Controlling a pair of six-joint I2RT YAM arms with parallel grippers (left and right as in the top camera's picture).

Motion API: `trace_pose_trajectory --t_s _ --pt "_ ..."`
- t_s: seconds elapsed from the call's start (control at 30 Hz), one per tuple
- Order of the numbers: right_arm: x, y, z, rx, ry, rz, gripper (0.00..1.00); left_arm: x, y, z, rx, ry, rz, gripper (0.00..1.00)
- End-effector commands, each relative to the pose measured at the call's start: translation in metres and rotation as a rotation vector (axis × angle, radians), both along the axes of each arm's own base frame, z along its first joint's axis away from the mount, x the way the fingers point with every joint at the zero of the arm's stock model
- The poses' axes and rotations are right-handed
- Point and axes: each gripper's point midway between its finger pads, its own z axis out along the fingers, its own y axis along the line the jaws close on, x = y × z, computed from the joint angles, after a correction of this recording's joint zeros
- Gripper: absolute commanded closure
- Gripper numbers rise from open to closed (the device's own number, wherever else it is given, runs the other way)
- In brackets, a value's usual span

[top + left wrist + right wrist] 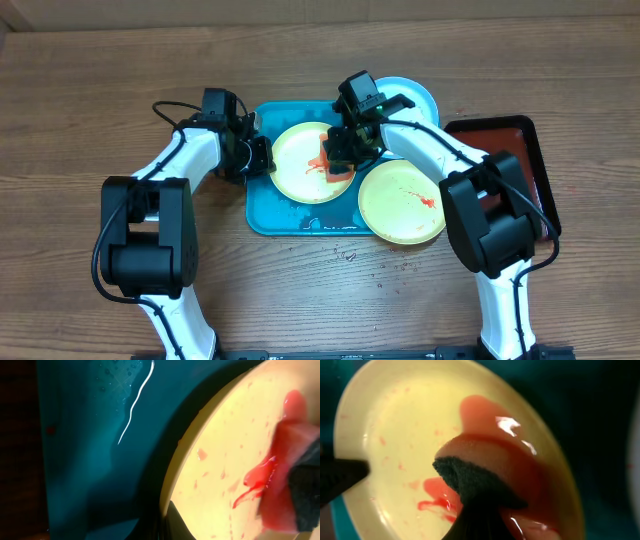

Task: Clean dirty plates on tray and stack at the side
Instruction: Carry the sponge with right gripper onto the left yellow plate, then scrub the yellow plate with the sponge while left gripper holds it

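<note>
Both arms reach inward, wrists low. Right gripper (340,158) jaws clamped on sponge (480,467); left gripper (258,155) jaws unclear.

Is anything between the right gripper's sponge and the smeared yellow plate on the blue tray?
Nothing visible does. The sponge in the right gripper rests directly on the yellow plate inside the tray, touching its red sauce.

A robotics lab: two arms (150,215) (490,220) mounted at a wooden table (60,120)
</note>
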Motion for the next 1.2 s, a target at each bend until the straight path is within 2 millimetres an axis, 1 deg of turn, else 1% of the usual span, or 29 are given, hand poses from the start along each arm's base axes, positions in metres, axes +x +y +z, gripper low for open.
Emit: trace_pose_trajectory --t_s 0.0,0.17,0.2,0.27,0.3,0.4,0.57,0.6,0.67,0.8,0.9,0.97,1.0,1.17 --pt "-0.029 0.044 -0.005 0.101 0.116 0.0 0.96 -0.007 -0.012 -0.008 -0.091 0.029 -0.028 0.96" --pt "-0.047 0.072 -0.007 0.107 0.113 0.046 0.96 -0.003 -0.018 -0.003 -0.127 0.007 -0.037 0.96" --pt "-0.05 0.073 -0.009 0.09 0.11 0.049 0.96 -0.003 -0.018 -0.003 -0.127 0.006 -0.037 0.96" --pt "-0.052 0.067 -0.016 0.039 0.107 0.038 0.96 -0.003 -0.018 -0.004 -0.127 0.007 -0.037 0.96" --pt "-0.05 0.061 -0.018 0.015 0.107 0.026 0.96 -0.004 -0.018 -0.004 -0.126 0.01 -0.037 0.96" --pt "-0.036 0.032 -0.023 -0.05 0.106 -0.03 0.96 -0.005 -0.017 -0.005 -0.121 0.017 -0.036 0.95" --pt "-0.002 -0.028 -0.021 -0.19 0.05 -0.092 0.96 -0.004 -0.009 -0.009 -0.069 0.016 -0.022 0.96" --pt "0.005 -0.037 -0.02 -0.212 0.031 -0.092 0.96 -0.003 -0.007 -0.01 -0.059 0.015 -0.018 0.96" --pt "0.014 -0.044 -0.016 -0.222 -0.006 -0.063 0.96 -0.003 -0.004 -0.012 -0.036 0.014 -0.013 0.96" --pt "0.022 -0.053 -0.017 -0.289 -0.073 -0.01 0.97 -0.003 0.003 -0.015 0.006 0.017 -0.003 0.96" --pt "0.027 -0.058 -0.017 -0.353 -0.128 0.03 0.96 -0.005 0.011 -0.019 0.054 0.03 0.007 0.96" --pt "0.032 -0.057 -0.016 -0.375 -0.166 0.059 0.96 -0.008 0.018 -0.022 0.094 0.045 0.013 0.96" --pt "0.035 -0.053 -0.015 -0.37 -0.193 0.083 0.96 -0.011 0.021 -0.024 0.115 0.055 0.011 0.96" --pt "0.049 -0.033 -0.007 -0.332 -0.289 0.109 0.96 -0.015 0.021 -0.025 0.121 0.059 -0.022 0.96"
